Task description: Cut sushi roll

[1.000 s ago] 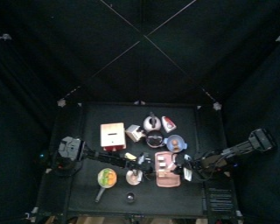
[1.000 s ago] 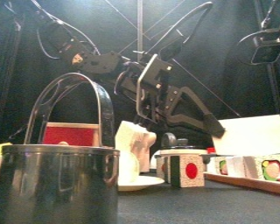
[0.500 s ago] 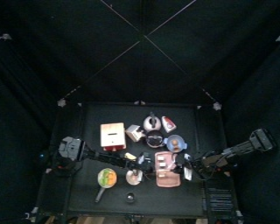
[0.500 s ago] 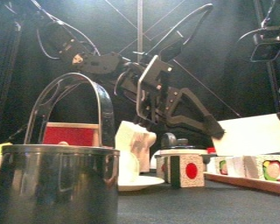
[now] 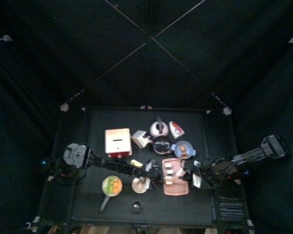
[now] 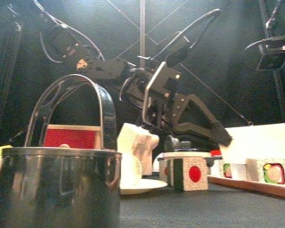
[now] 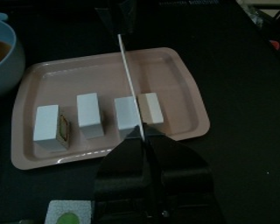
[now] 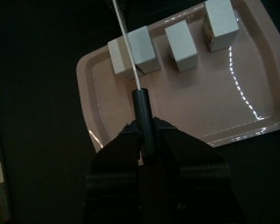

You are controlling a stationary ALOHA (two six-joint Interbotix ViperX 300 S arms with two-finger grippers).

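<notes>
The sushi roll lies in several white pieces (image 7: 90,115) in a row on a pink tray (image 7: 178,70). A knife (image 7: 122,74) runs its thin blade down between the two pieces (image 7: 150,107) at one end of the row. My right gripper (image 8: 140,122) is shut on the knife's black handle (image 8: 139,101), and the blade (image 8: 122,39) passes beside the end piece (image 8: 136,48). My left gripper (image 7: 140,142) sits at the tray's near rim, its jaws closed together over it. From above, the tray (image 5: 174,175) lies between the left gripper (image 5: 146,167) and the right gripper (image 5: 196,171).
A steel pot with a hoop handle (image 6: 56,187) stands close at the table's front. Behind it are a red box (image 6: 71,136) and a white packet (image 6: 135,147). Bowls (image 5: 163,146), a red-and-white box (image 5: 117,140) and a green item (image 5: 110,186) crowd the table.
In the front view the left arm has shifted slightly down. The tray and sushi pieces have stayed in place.
</notes>
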